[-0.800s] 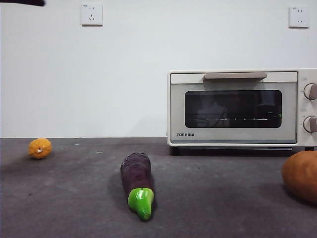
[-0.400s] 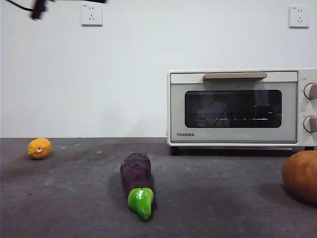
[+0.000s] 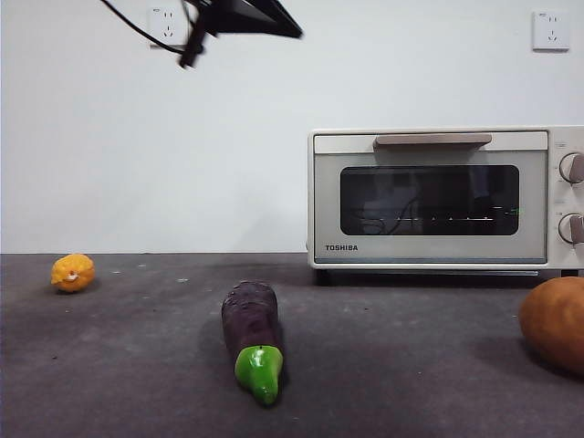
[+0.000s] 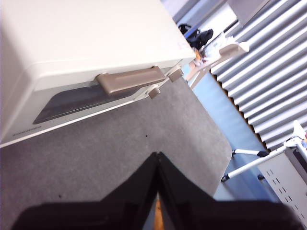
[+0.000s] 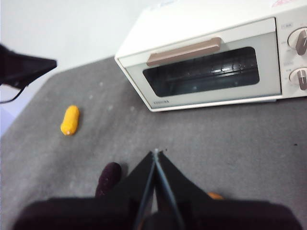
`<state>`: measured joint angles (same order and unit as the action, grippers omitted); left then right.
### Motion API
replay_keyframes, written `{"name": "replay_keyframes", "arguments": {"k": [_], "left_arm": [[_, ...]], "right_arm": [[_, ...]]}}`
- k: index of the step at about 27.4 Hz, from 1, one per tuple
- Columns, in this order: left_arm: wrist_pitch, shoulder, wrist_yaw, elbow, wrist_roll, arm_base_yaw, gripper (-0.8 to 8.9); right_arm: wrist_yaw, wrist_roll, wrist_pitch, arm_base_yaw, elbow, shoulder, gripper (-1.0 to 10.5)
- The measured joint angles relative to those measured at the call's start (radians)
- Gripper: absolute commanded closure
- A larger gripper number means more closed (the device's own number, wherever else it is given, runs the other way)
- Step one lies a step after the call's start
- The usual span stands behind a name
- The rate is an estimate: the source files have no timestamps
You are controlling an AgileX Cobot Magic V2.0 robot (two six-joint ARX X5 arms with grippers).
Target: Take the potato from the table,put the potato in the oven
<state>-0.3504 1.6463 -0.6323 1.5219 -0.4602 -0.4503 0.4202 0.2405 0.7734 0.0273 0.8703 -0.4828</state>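
Potato (image 3: 555,324) sits on the table (image 3: 392,365) at the near right, partly cut off by the front view's edge, untouched. Scanning left to right: small yellow-orange fruit (image 3: 72,272) far left; a dark arm high above the table's left half, which the wrist views suggest is the left gripper (image 4: 157,191), jaws pressed together, empty, facing the oven's handle (image 4: 129,80); purple eggplant (image 3: 251,333) lying near centre, green stem toward the camera; oven (image 3: 438,196) at the far right, door shut. Right gripper (image 5: 156,191) hangs over the near table, jaws closed on nothing, a sliver of orange showing just beside them. Judged step: the opening approach, nothing grasped yet. Next move calls for pulling the door down by the handle, and spreading jaws over the potato.
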Motion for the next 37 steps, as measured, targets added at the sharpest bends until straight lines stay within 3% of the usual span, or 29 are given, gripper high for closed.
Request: {"name": "replay_keyframes", "arguments": {"k": [16,24,37], "left_arm": [[-0.125,0.390,0.010,0.490,0.004,-0.098,8.19],[-0.128,0.463,0.106,0.588,0.021,-0.110,8.19],[-0.088,0.484,0.363,0.588,0.327,-0.182,8.19]], "right_arm": [[0.033,-0.074,0.038,0.000,0.166,-0.179,9.5],[0.033,-0.077,0.126,0.000,0.212,-0.241,9.5],[0.033,-0.084,0.138,0.000,0.284,-0.356,9.5]]}}
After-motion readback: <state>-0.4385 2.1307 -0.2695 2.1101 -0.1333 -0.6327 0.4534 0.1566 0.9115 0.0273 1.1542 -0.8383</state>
